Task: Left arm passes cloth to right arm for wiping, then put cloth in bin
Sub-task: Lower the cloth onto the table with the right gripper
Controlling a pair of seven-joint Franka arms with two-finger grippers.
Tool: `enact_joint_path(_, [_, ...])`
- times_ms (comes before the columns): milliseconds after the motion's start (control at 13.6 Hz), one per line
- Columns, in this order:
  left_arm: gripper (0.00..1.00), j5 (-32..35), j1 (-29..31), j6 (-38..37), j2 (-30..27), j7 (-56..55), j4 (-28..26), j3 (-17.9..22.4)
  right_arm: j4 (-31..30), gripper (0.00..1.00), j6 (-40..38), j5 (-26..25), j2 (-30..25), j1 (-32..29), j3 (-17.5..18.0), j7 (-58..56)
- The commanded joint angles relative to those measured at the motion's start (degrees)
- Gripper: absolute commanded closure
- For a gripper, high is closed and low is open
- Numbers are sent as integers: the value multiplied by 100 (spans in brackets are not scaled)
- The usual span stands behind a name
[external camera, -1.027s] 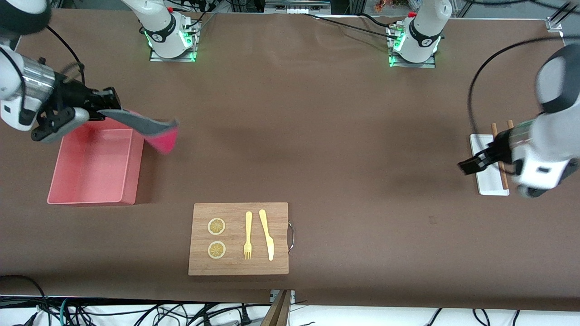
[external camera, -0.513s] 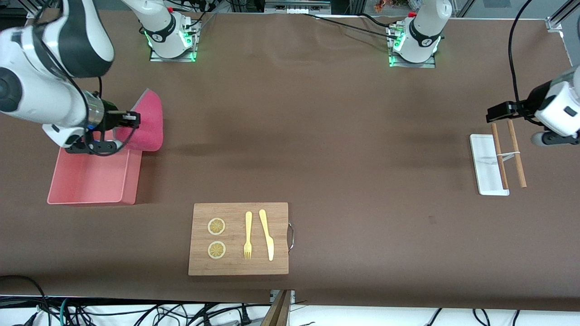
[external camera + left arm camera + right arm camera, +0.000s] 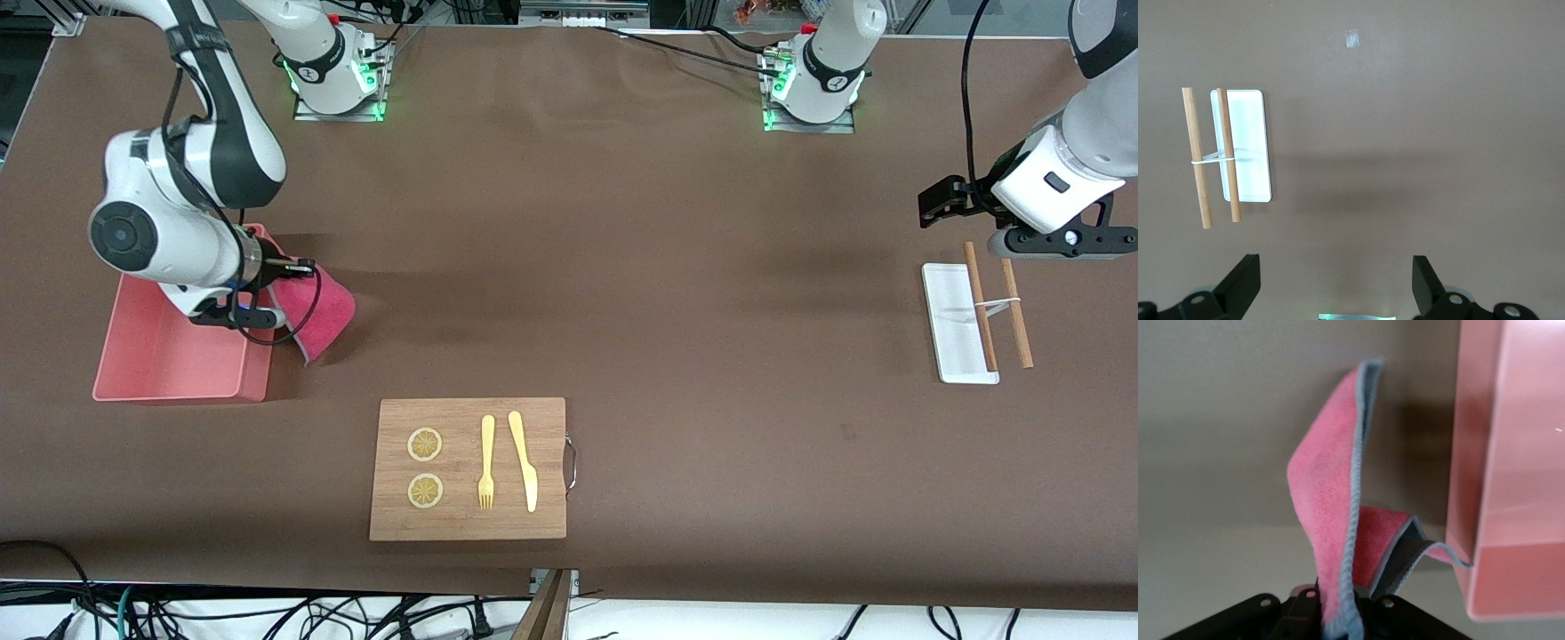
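Brown bench carries everything you need to watch, and on it the wiping is still to come. You can judge that the handover is done, because the right gripper is clamped on the cloth while the left gripper hangs wide and empty over the bench near the white tray; that arm only waits. What is left is the wiping and the last step: the cloth is not yet in the bin. It hangs folded just beside the bin's wall toward the left arm's end, outside the rim, so you must carry it over the wall before you release. The wooden board with fork, knife and two lemon slices lies nearer to the front camera, well apart. The two wooden sticks lie lengthwise along the tray's side. Nothing stands between cloth and bin except the wall itself.
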Motion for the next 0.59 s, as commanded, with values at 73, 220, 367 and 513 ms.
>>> enact_joint_path(73, [0,169,89,-527,166,80,592,81,79,100,726,-153,801,30,36,97])
enact_joint_path(220, [0,169,169,-528,175,81,585,64,79,100,1095,-644,1074,109,27,114])
enact_joint_path(367, [0,318,386,-484,254,89,506,151,210,100,1115,-611,1171,152,27,45])
enact_joint_path(513, [0,231,757,-362,280,177,558,125,228,100,1080,-576,1163,292,10,165])
